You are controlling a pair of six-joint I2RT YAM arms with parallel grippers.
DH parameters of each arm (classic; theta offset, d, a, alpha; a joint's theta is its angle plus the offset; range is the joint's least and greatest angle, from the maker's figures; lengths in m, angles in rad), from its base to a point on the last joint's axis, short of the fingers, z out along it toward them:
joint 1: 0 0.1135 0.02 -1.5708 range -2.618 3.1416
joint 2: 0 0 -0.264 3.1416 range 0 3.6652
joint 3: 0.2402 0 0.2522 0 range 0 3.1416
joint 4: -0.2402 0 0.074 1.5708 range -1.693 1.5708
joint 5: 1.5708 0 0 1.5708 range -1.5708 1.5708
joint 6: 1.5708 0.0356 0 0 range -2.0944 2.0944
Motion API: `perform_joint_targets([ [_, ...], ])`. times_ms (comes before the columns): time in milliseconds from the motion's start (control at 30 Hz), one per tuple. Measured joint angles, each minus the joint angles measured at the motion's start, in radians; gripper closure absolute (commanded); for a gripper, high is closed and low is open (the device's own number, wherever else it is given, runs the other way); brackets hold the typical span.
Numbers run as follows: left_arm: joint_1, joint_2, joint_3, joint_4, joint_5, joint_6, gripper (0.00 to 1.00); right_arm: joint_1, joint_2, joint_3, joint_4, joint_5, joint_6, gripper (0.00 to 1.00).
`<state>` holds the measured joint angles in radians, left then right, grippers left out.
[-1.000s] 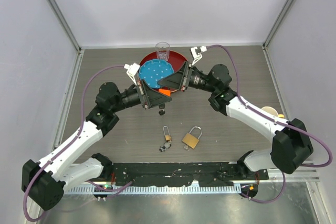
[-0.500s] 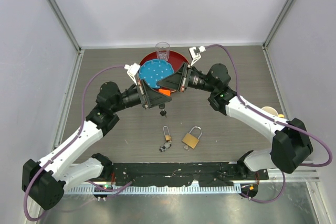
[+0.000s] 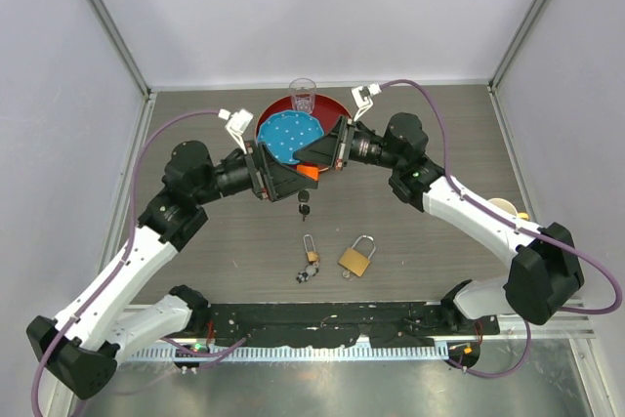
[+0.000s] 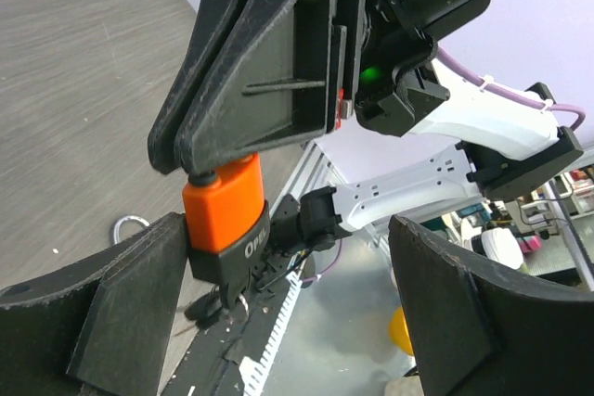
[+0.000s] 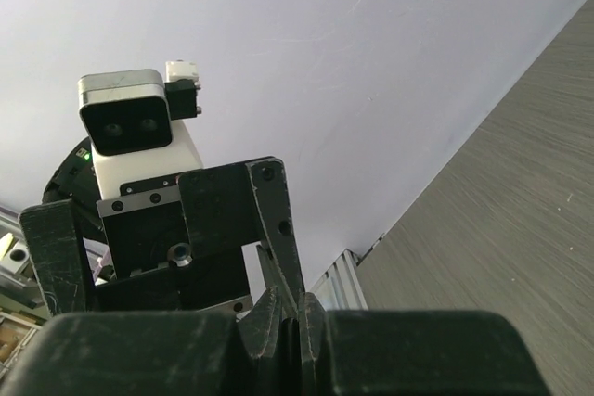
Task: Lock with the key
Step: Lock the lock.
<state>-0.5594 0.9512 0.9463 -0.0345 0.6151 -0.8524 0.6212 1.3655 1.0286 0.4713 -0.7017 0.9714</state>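
The key has an orange and black fob with a small dark blade hanging under it. It hangs in the air over the middle of the table. My right gripper is shut on the top of the orange fob. The left gripper stands open, its fingers on either side of the fob, the left one right against it. In the right wrist view my right gripper shows closed jaws and the fob is hidden. A brass padlock lies on the table nearer the arm bases.
A smaller padlock with a bunch of keys lies left of the brass one. Behind the grippers are a red plate, a blue plate and a clear glass. A pale cup stands at the right edge.
The right gripper closed on the fob. The left gripper then opened and let go of it, and the left arm drew back a little to the left.
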Motion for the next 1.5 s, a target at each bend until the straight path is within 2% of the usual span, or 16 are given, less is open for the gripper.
perform_joint_targets([
  [200, 0.010, -0.095, -0.065, 0.002, -0.006, 0.017, 0.06, -0.010, 0.000, 0.023, -0.008, -0.008, 0.013, 0.98],
  [400, 0.010, -0.135, -0.244, 0.198, 0.031, -0.048, 0.07, -0.016, 0.000, 0.034, 0.021, -0.016, 0.053, 0.98],
  [533, 0.010, -0.106, -0.280, 0.277, 0.057, -0.086, 0.13, -0.016, 0.000, 0.034, 0.038, -0.022, 0.071, 0.98],
  [733, 0.003, -0.076, -0.280, 0.346, 0.080, -0.105, 0.45, -0.017, 0.000, 0.034, 0.051, -0.024, 0.083, 0.98],
  [1000, 0.003, -0.078, -0.305, 0.383, 0.086, -0.116, 0.72, -0.030, 0.005, 0.034, 0.074, -0.025, 0.104, 0.98],
  [1033, 0.003, -0.080, -0.311, 0.383, 0.085, -0.117, 0.80, -0.030, 0.007, 0.034, 0.076, -0.026, 0.105, 0.98],
  [1167, 0.003, -0.098, -0.333, 0.386, 0.083, -0.120, 0.97, -0.034, 0.019, 0.036, 0.082, -0.026, 0.110, 0.98],
  [1200, 0.003, -0.101, -0.336, 0.385, 0.081, -0.122, 1.00, -0.035, 0.021, 0.036, 0.082, -0.029, 0.113, 0.98],
  [1500, 0.003, -0.125, -0.347, 0.377, 0.058, -0.126, 1.00, -0.039, 0.025, 0.039, 0.085, -0.035, 0.124, 0.98],
])
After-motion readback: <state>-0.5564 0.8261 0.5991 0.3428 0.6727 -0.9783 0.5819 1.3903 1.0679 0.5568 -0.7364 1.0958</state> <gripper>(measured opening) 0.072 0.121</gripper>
